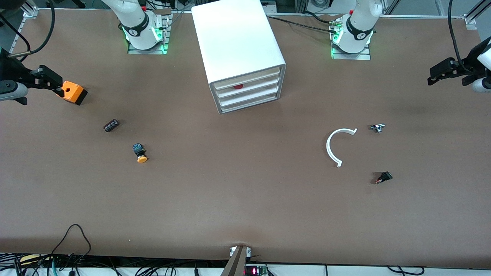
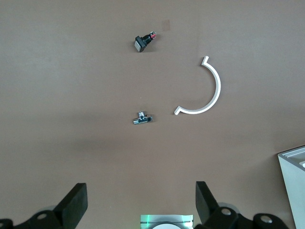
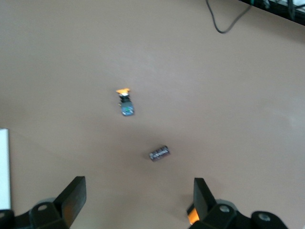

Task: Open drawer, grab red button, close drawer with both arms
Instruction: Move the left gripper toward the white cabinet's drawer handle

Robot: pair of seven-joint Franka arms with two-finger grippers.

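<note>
Two robot arms wait at the ends of a brown counter (image 1: 245,207), and nothing has been touched yet.

Nearest the front camera, toward the left arm's end, lies a small black switch (image 1: 383,177). A little farther off sits a curved white plastic strip (image 1: 333,147), with a tiny metal fitting (image 1: 378,127) beside it.

Toward the right arm's end, an orange-capped button (image 1: 140,153) lies on its side. A small dark cylinder (image 1: 111,125) lies farther off, and an orange box with a hole (image 1: 73,92) sits farther still.

Farthest from the camera, between the two arm bases, stands a boxy white cabinet (image 1: 238,46) with four shallow drawers facing the camera. The drawer (image 1: 249,86), second from the top, appears closed or very nearly so. The button (image 1: 238,86) shows as a red cap just above its front edge, so it seems to rest inside.

The left hand (image 1: 441,73) hangs high over the counter at the left arm's end, its fingers (image 2: 75,202) spread apart and empty. The right hand (image 1: 48,78) hovers just beside the orange box, its fingers (image 3: 74,195) also apart and empty. Both probably hold clear so the cabinet front stays open to approach; opening the drawer looks like the first step.
</note>
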